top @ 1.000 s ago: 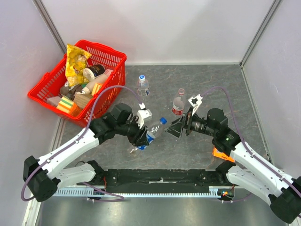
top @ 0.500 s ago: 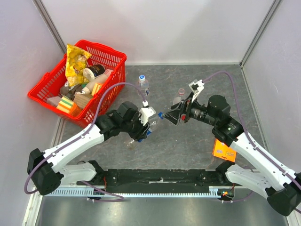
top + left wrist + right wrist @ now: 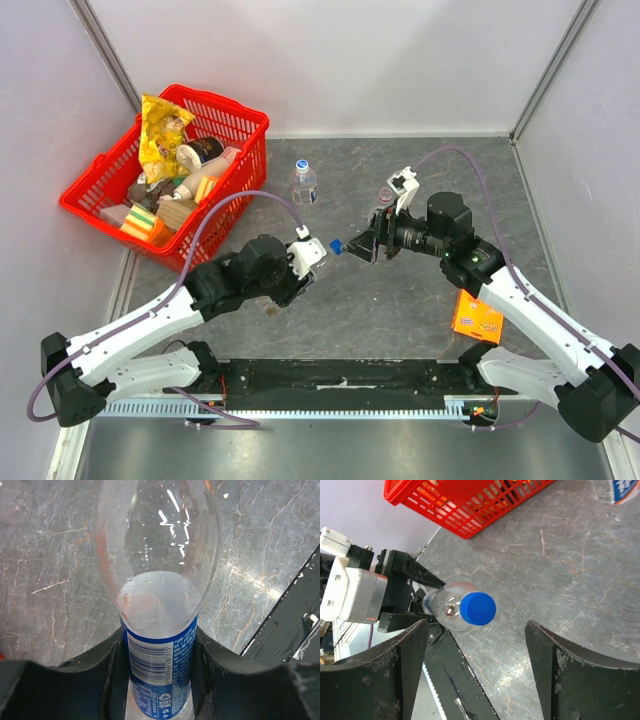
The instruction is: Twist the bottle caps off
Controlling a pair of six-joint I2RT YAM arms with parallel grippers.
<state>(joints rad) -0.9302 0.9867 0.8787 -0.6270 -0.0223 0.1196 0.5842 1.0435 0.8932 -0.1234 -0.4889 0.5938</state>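
Top external shows three bottles: one upright bottle [image 3: 304, 183] near the red basket [image 3: 243, 113], one partly hidden behind the right gripper, one blue-labelled bottle [image 3: 160, 605] pinched by the left gripper [image 3: 159, 666]. Its one blue cap [image 3: 478, 608] sits just ahead of the right gripper's [image 3: 476, 630] spread fingers, untouched.

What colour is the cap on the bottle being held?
The cap is blue; the right wrist view shows it best.

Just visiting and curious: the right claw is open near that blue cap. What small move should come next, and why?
Probably close the right claw on the blue cap, nudging forward if needed. The cap lines up just ahead of its open fingers, untouched, while the left claw clamps the blue-labelled bottle steady.
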